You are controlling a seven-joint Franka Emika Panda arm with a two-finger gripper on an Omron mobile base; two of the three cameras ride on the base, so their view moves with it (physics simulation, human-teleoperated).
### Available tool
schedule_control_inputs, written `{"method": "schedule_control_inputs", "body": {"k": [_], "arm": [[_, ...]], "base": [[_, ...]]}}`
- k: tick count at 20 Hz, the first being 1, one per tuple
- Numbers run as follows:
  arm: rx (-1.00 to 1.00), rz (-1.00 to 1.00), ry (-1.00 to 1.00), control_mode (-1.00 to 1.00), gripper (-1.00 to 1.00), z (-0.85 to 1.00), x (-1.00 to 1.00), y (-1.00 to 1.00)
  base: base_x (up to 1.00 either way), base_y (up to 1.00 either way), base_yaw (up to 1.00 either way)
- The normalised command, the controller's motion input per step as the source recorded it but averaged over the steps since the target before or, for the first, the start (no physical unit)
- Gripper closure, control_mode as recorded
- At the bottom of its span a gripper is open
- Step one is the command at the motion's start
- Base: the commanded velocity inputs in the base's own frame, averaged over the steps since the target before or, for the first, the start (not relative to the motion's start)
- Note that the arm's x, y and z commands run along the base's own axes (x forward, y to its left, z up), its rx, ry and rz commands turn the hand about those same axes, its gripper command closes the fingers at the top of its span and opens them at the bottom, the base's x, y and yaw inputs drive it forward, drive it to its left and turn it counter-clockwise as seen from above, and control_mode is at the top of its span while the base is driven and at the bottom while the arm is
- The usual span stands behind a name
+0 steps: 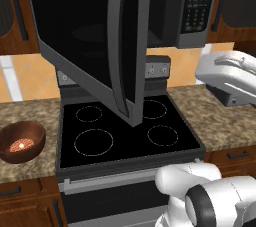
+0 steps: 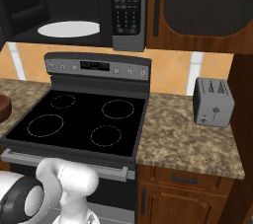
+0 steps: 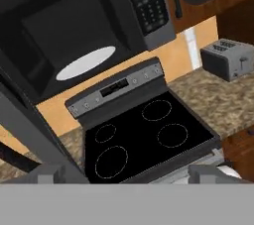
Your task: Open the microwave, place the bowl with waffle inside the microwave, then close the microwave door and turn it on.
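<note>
The microwave hangs above the stove with its dark interior and white turntable showing. The microwave door stands swung wide open over the stove's left half. On the left counter sits the reddish-brown bowl with the small pale waffle inside; its rim peeks in at the left edge. My gripper is open with nothing between its fingers, held in front of the stove and facing the microwave opening, far from the bowl. The black keypad strip is at the microwave's right.
A black stove with several burner rings lies below the microwave. A small grey toaster stands on the right counter. My white wrist hovers over the right counter. Wooden cabinets flank the microwave.
</note>
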Motion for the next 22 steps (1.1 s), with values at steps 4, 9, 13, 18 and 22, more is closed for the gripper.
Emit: {"method": "schedule_control_inputs", "body": {"k": [4, 9, 13, 18, 22], "arm": [[0.86, 0.18, -0.01, -1.0, -1.0, -0.66, 0.47, -0.71], [0.85, 0.27, -0.04, -1.0, -1.0, -0.87, 0.83, -0.05], [0.71, 0.27, -0.11, -1.0, -1.0, -0.71, 0.81, 0.22], [0.63, 0.29, -0.2, -1.0, -1.0, -0.62, 0.91, 0.27], [0.16, 0.26, 0.11, -1.0, -1.0, 0.01, 0.58, 0.01]], "base": [[0.0, 0.0, 0.0], [0.0, 0.0, 0.0], [0.0, 0.0, 0.0], [0.0, 0.0, 0.0], [0.0, 0.0, 0.0]]}}
